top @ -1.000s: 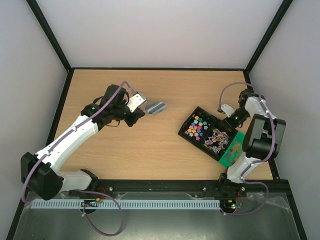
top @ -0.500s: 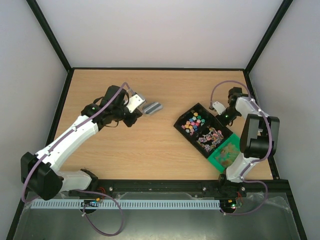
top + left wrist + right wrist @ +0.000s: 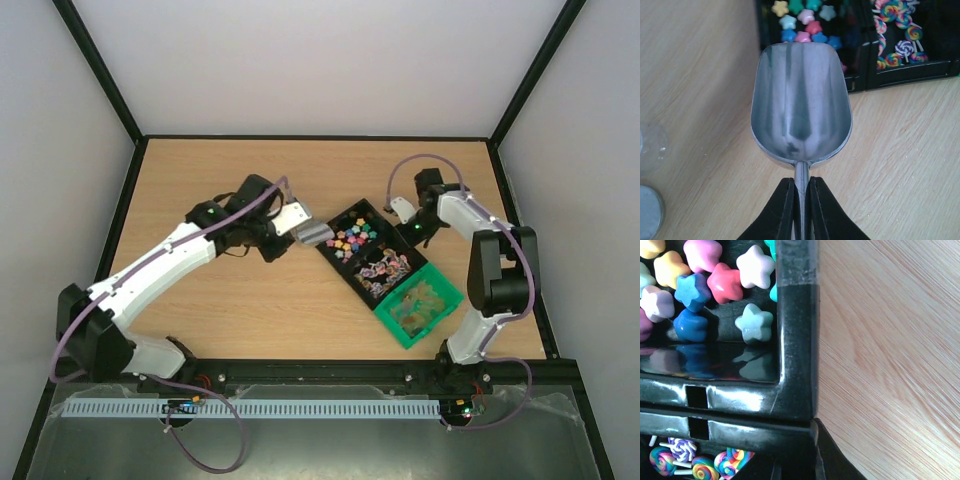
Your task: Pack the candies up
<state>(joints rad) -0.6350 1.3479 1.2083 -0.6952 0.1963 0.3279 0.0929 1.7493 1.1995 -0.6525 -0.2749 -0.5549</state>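
No text, label, brand, number or sign can be read in any view; the scoop [image 3: 800, 100], the black tray [image 3: 795, 340], the candies [image 3: 725, 282] and the counter [image 3: 890, 340] show no lettering

You can see the candies [image 3: 724, 282], little bright stars (pink, blue, yellow, white), lying loose in one end of the black tray [image 3: 797, 340].
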